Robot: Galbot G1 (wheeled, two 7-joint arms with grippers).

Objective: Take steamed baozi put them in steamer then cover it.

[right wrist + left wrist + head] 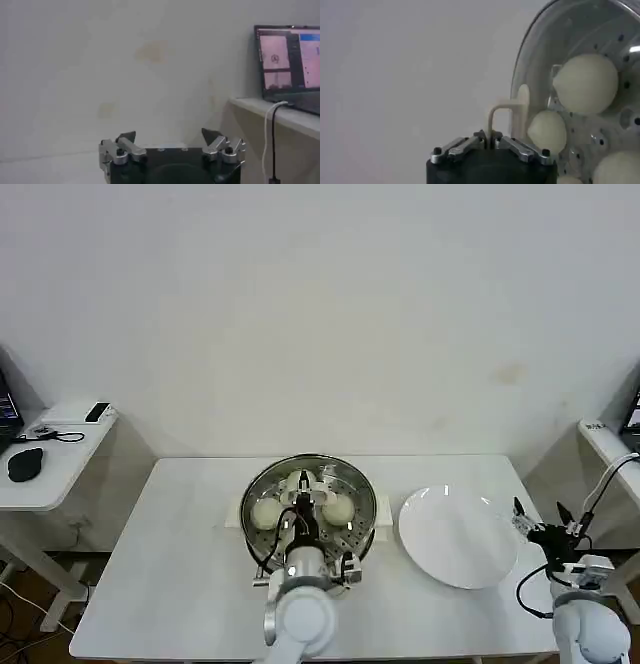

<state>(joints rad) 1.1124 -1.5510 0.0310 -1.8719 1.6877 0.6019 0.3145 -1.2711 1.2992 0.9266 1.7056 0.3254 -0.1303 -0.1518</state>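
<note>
The steamer (358,542) stands at the table's centre, a shiny steel basket on a white base. The cover (345,479), clear glass with a metal rim, lies over it. Through the glass I see steamed baozi (265,511) (338,510), round and cream-white; the left wrist view shows them too (587,82) (547,131). My left gripper (303,509) (490,137) is shut on the cover's pale handle (507,107). My right gripper (540,516) (170,135) hangs open and holds nothing at the table's right edge, beyond the plate.
A flat white plate (458,536) lies right of the steamer. Side tables stand at the far left (50,449) and far right (610,444); the right one carries a laptop (287,62). The white table (170,564) has free room on its left half.
</note>
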